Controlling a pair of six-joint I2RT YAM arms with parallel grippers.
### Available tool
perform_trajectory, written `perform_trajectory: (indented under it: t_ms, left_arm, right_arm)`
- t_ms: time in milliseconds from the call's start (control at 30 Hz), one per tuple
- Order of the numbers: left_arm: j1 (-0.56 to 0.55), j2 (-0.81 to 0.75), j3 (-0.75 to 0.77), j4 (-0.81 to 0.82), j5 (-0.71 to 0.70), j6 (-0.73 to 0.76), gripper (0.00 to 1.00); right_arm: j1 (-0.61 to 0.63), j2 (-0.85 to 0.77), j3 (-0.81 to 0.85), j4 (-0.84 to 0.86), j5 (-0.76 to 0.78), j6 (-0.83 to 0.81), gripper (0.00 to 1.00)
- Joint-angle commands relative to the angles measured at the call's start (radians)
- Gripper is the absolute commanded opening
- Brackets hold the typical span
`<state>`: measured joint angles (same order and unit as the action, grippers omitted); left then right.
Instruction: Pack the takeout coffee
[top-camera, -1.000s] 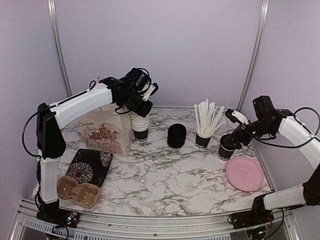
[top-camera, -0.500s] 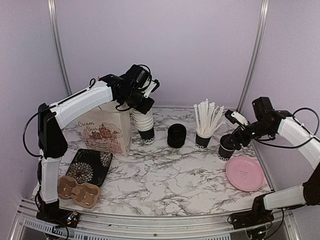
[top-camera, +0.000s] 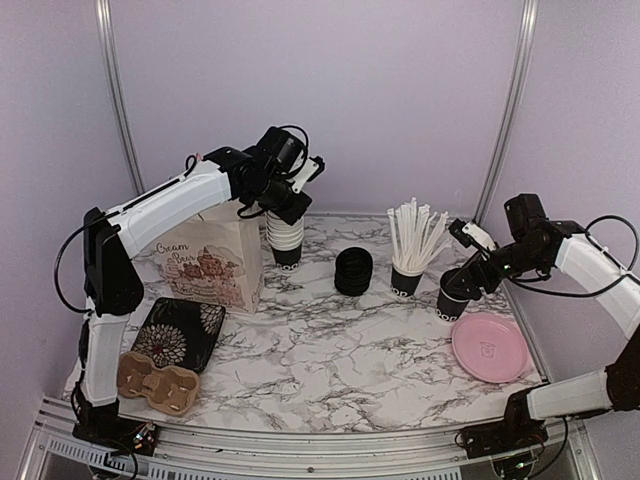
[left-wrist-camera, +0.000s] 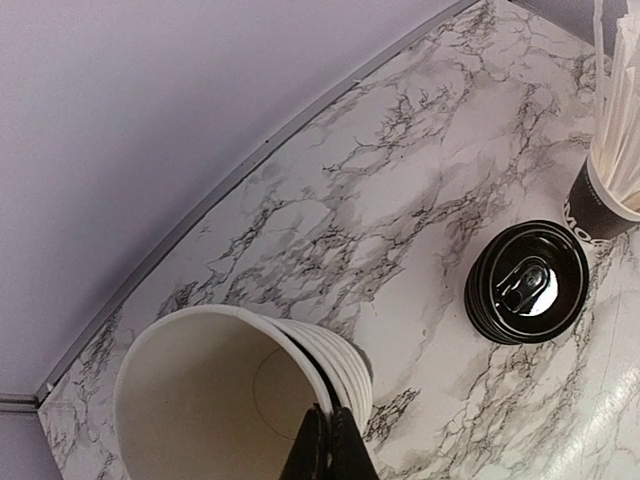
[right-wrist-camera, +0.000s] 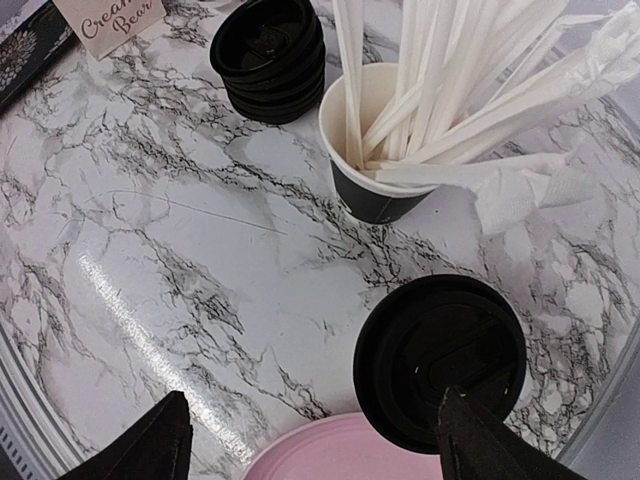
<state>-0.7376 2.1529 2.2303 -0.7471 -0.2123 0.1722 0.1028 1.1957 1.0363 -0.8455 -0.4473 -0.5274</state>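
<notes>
The lidded coffee (right-wrist-camera: 440, 360) stands at the right, just beyond the plate (top-camera: 490, 348), below the right gripper (right-wrist-camera: 312, 400), between its wide-apart jaws and close to the right one, while the left gripper (left-wrist-camera: 325, 445), far left, pinches the cup stack (left-wrist-camera: 200, 400) by its rim.

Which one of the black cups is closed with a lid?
The cup beside the pink plate: a black lid covers it. The straw cup and the nested stack are open on top.
</notes>
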Motion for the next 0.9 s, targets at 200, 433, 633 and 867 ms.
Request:
perform_trajectory:
  t_ms: [200, 433, 633, 867]
  left_arm:
    - [0.003, 0.054, 0.131, -0.024, -0.058, 0.002, 0.0]
    - [-0.029, 0.049, 0.094, -0.021, -0.168, 0.067, 0.0]
    - [-0.023, 0.046, 0.098, -0.004, -0.175, 0.049, 0.0]
    - [-0.021, 0.04, 0.12, -0.016, -0.209, 0.0, 0.0]
  right_arm:
    - [0.007, -0.001, 0.037, -0.001, -0.027, 0.003, 0.82]
    - [0.006, 0.009, 0.033, 0.011, -0.032, 0.005, 0.82]
    - [0.006, 0.012, 0.037, 0.01, -0.047, 0.008, 0.82]
    - [0.006, -0.002, 0.02, 0.014, -0.042, 0.007, 0.82]
